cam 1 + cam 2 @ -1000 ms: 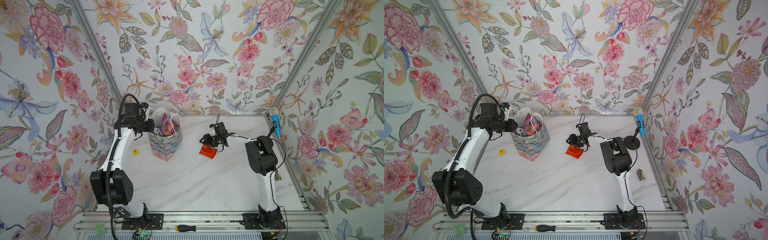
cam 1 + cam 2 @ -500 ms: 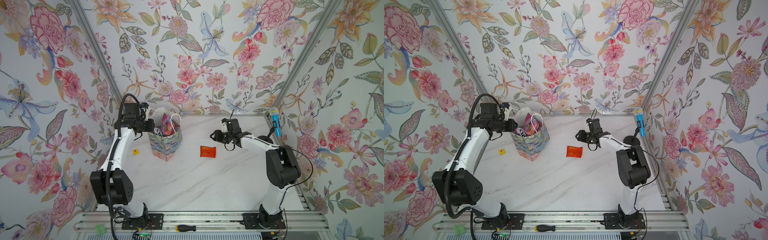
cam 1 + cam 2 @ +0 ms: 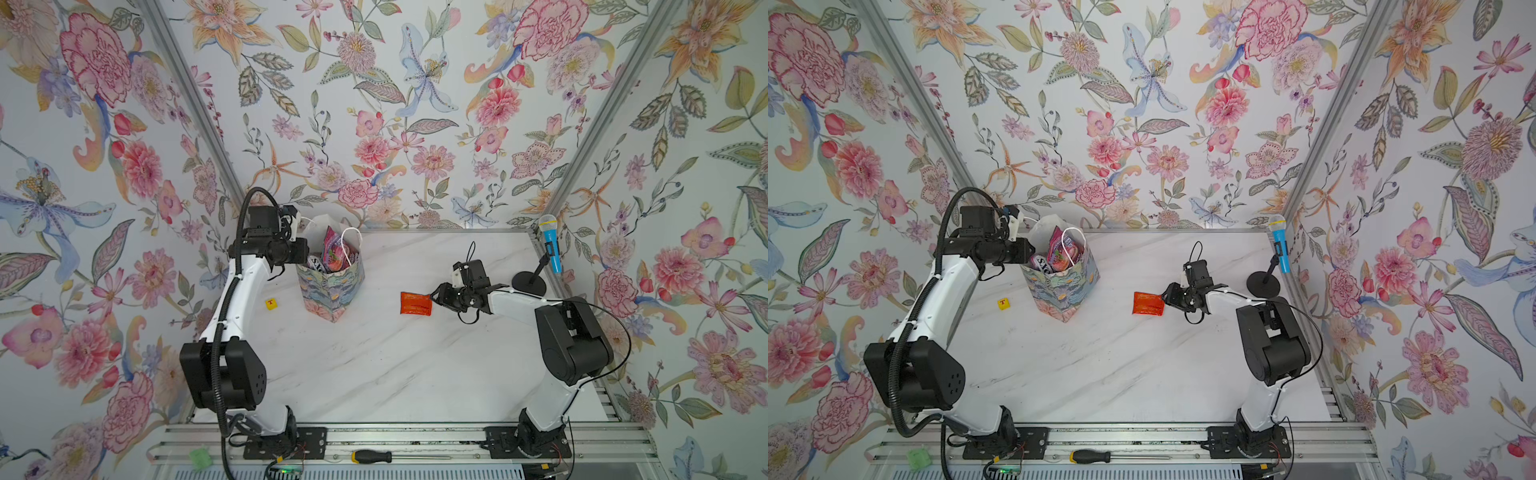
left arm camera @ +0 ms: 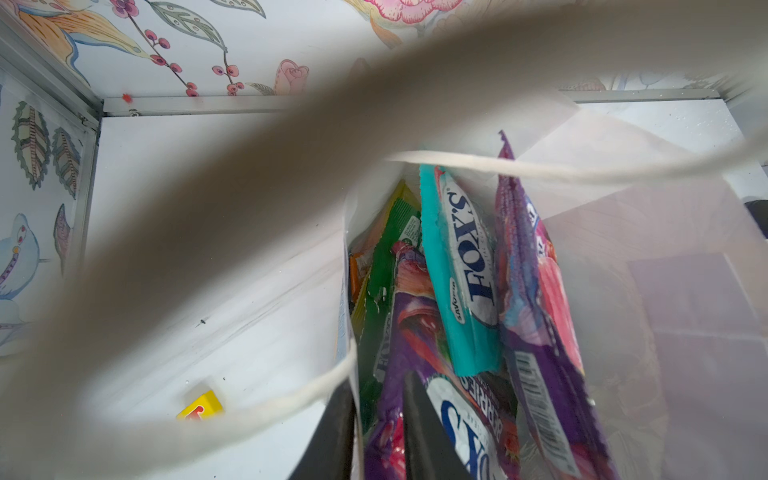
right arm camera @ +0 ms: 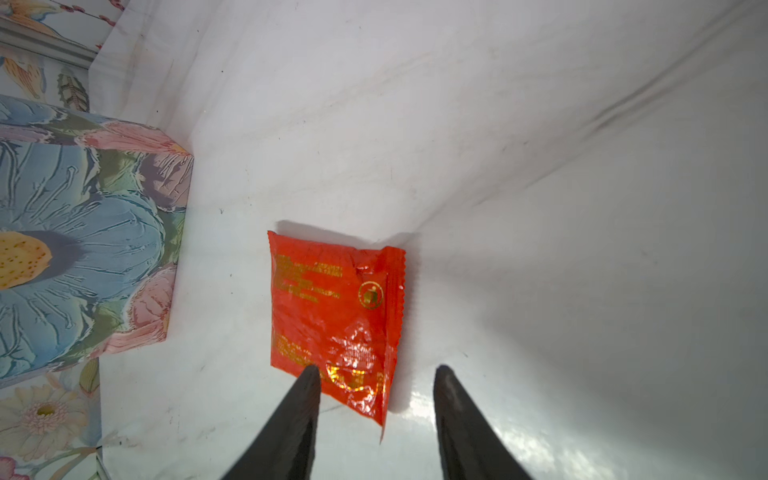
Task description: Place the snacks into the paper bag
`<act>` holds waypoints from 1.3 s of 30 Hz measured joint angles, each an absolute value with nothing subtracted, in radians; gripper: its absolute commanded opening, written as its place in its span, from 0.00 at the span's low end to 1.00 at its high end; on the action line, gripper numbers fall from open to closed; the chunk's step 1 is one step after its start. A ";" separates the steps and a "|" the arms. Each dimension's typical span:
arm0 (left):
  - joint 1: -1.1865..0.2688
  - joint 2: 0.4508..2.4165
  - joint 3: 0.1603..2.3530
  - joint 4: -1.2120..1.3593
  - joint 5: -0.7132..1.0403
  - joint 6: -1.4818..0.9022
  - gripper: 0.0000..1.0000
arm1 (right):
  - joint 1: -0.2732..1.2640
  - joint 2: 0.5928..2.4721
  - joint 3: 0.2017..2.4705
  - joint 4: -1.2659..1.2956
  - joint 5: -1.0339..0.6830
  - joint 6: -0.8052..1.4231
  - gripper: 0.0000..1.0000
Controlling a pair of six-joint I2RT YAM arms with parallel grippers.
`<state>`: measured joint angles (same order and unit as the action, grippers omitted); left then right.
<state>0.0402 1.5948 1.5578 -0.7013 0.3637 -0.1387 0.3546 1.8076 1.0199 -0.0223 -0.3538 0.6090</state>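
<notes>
Picking up the orange-red packet (image 3: 415, 303), flat on the table (image 3: 374, 374) mid-frame, right of the paper bag (image 3: 330, 286). My right tool (image 5: 376, 370) is spread about its edge: next, close, lift, swing left over the bag. My left tool (image 4: 378, 374) straddles the bag's wall; gripping, I cannot tell.

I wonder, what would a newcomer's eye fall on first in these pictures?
The loud floral wallpaper on every wall around the white table. Next, the orange-red packet lying mid-table, with the right end effector open just at its edge. Then the paper bag at the back left, stuffed with bright pouches, the left end effector astride its rim.
</notes>
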 measured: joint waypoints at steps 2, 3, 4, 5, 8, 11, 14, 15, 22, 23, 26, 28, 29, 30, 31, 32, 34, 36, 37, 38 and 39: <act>0.040 1.595 1.558 -0.701 0.364 -0.139 0.22 | 0.357 1.825 1.013 0.007 -0.367 0.626 0.45; 0.040 1.595 1.558 -0.701 0.364 -0.139 0.22 | 0.359 1.835 1.009 0.020 -0.373 0.634 0.45; 0.040 1.595 1.558 -0.701 0.364 -0.139 0.22 | 0.360 1.847 1.005 0.031 -0.379 0.642 0.45; 0.040 1.595 1.558 -0.701 0.364 -0.139 0.22 | 0.364 1.860 1.001 0.040 -0.385 0.650 0.44; 0.040 1.595 1.558 -0.701 0.364 -0.139 0.22 | 0.371 1.876 0.999 0.062 -0.394 0.667 0.44; 0.040 1.595 1.558 -0.701 0.364 -0.139 0.22 | 0.377 1.888 0.999 0.086 -0.402 0.679 0.41; 0.040 1.595 1.558 -0.701 0.364 -0.139 0.22 | 0.379 1.905 0.999 0.122 -0.415 0.697 0.32; 0.040 1.595 1.558 -0.701 0.364 -0.139 0.22 | 0.378 1.911 0.999 0.131 -0.417 0.704 0.29; 0.040 1.595 1.558 -0.701 0.364 -0.139 0.22 | 0.371 1.931 0.966 0.205 -0.446 0.757 0.00; 0.040 1.595 1.558 -0.701 0.364 -0.139 0.22 | 0.368 1.930 0.960 0.215 -0.451 0.762 0.00; 0.040 1.595 1.558 -0.701 0.364 -0.139 0.22 | 0.361 1.916 0.953 0.222 -0.456 0.766 0.00; 0.040 1.595 1.558 -0.701 0.364 -0.139 0.22 | 0.358 1.893 0.953 0.222 -0.456 0.766 0.00; 0.040 1.595 1.558 -0.701 0.364 -0.139 0.22 | 0.358 1.873 0.953 0.220 -0.456 0.765 0.00; 0.040 1.595 1.558 -0.701 0.364 -0.139 0.22 | 0.358 1.851 0.954 0.214 -0.456 0.764 0.00; 0.040 1.595 1.558 -0.701 0.364 -0.139 0.22 | 0.359 1.825 0.955 0.205 -0.455 0.764 0.00; 0.040 1.595 1.558 -0.701 0.364 -0.139 0.22 | 0.361 1.796 0.961 0.192 -0.453 0.761 0.00; 0.040 1.595 1.558 -0.701 0.364 -0.139 0.22 | 0.371 1.744 0.989 0.160 -0.441 0.749 0.00; 0.040 1.595 1.558 -0.701 0.364 -0.139 0.22 | 0.385 1.705 1.032 0.128 -0.423 0.733 0.00; 0.040 1.595 1.558 -0.701 0.364 -0.139 0.22 | 0.397 1.682 1.061 0.110 -0.409 0.720 0.00; 0.040 1.595 1.558 -0.701 0.364 -0.139 0.22 | 0.408 1.665 1.088 0.093 -0.398 0.709 0.00; 0.040 1.595 1.558 -0.701 0.364 -0.139 0.22 | 0.419 1.649 1.114 0.077 -0.387 0.699 0.00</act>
<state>0.0402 1.5948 1.5578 -0.7013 0.3637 -0.1387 0.4191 1.6493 1.1137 0.0772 -0.3874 0.6991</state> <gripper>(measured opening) 0.218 0.047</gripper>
